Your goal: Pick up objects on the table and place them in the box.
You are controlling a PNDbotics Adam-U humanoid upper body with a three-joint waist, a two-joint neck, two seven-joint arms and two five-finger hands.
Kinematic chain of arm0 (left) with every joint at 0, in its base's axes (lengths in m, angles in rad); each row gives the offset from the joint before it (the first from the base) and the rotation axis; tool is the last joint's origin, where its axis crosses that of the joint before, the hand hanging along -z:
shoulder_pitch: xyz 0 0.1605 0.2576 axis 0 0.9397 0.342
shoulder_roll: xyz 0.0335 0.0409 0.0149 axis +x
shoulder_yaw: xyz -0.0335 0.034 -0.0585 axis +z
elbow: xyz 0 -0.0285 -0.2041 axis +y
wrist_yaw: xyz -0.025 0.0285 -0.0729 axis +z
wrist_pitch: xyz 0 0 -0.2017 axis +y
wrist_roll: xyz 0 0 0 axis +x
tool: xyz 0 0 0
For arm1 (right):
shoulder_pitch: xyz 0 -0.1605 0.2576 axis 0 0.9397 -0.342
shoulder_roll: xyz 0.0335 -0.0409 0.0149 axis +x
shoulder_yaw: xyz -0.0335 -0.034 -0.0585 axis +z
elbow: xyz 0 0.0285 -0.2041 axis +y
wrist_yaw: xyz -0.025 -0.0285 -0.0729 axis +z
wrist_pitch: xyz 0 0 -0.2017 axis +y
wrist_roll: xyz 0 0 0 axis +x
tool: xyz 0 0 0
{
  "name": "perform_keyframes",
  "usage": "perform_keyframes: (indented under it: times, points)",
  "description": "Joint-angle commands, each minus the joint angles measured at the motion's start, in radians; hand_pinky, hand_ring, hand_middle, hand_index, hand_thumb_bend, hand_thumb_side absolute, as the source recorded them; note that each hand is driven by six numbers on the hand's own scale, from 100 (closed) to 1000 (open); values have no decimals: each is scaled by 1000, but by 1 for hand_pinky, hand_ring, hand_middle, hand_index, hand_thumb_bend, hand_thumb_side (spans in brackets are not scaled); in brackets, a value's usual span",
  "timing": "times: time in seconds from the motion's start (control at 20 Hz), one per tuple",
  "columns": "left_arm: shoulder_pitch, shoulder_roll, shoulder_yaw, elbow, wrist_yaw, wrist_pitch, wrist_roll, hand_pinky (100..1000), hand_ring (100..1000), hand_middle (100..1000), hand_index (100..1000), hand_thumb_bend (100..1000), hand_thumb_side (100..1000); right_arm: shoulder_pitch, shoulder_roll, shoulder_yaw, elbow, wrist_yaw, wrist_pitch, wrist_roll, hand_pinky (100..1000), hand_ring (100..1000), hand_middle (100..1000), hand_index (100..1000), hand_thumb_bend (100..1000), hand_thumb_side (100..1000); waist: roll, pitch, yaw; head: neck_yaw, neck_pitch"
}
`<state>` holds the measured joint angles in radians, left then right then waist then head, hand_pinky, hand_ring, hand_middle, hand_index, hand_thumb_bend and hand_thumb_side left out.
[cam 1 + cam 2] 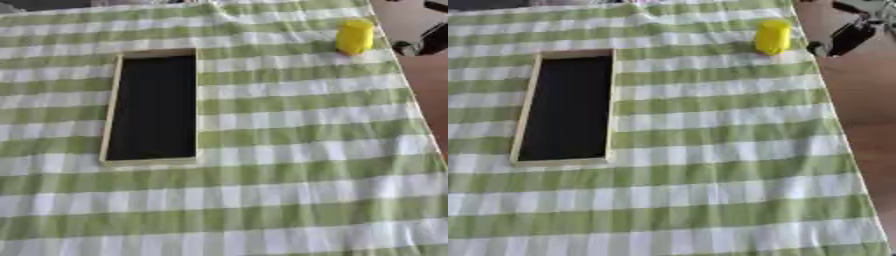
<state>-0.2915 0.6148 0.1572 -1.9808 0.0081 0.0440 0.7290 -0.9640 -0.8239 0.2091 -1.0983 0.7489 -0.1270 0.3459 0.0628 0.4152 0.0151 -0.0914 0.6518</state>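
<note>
Table under a green-and-white checked cloth. Shallow box, dark inside, lies left of centre, long axis running near to far. Yellow cylinder stands upright, far right, well apart from it. Robot hand in view at the far right, but its state cannot be told; the right arm is judged nearer.

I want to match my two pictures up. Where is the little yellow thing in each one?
Left eye view: the small yellow cylinder-shaped object stands upper right, near the right edge of the green-and-white checked tablecloth.
Right eye view: the same object sits upper right, a bit closer to the middle.
Shared landmark: the shallow wooden-rimmed box with a black inside, left of the yellow object in both.
</note>
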Motion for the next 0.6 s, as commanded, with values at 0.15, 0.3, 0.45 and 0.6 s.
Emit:
perform_keyframes:
  times: [0.15,0.3,0.45,0.6]
  points:
    - [-16,13,5,-19,2,-2,-4,872,846,800,957,535,737,-33,-5,-15,20,21,-2,-18,943,947,884,936,338,100,5,-5,-1,-12,-32]
    - [-18,11,5,-19,4,-4,-4,872,846,801,956,533,738,-40,4,-24,40,36,2,-28,943,947,885,935,325,100,10,8,1,-18,-44]
    - [-17,8,7,-19,6,-3,-2,872,845,800,956,531,739,-47,13,-32,48,38,3,-42,943,947,885,934,306,100,14,18,2,-20,-51]
    - [-17,4,7,-19,8,-3,-1,872,845,799,956,529,739,-53,19,-29,43,30,-2,-43,944,946,885,935,286,100,17,24,0,-20,-54]
